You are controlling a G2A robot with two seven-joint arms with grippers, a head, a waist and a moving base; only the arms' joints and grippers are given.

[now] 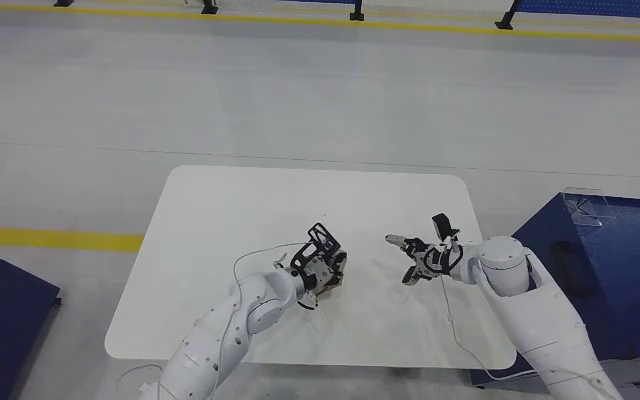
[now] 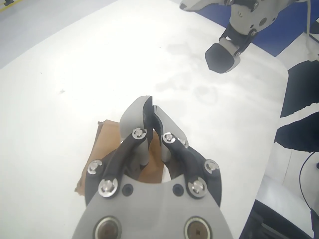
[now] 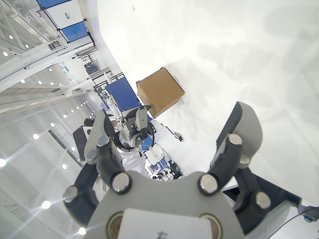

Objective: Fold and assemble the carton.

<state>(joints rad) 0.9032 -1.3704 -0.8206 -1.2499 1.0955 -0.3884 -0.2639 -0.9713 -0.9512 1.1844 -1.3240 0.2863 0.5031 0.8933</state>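
- Worktop [image 1: 220, 220]: white, with rounded corners. In the top view one arm comes in from 7 o'clock and the other from 4 o'clock.
- Carton [image 3: 159, 91]: brown, standing near the middle of the worktop, just toward 4 o'clock of centre. The right wrist view shows a squared-up box with its visible faces closed, so forming appears largely done. The step in hand is probably closing or pressing home the last flap.
- Left end effector [image 2: 150, 103]: directly over the carton, with its fingers drawn together. Whether a flap edge is nipped between the pads cannot be told. The next move likely calls for firm downward pressure along the closing edge while the box is kept from sliding.
- Right end effector [image 3: 170, 108]: at 3 o'clock of the carton and clear of it, with its fingers spread wide and nothing between them. It is well placed to brace the near wall, which requires a level approach and contact without crushing the board.
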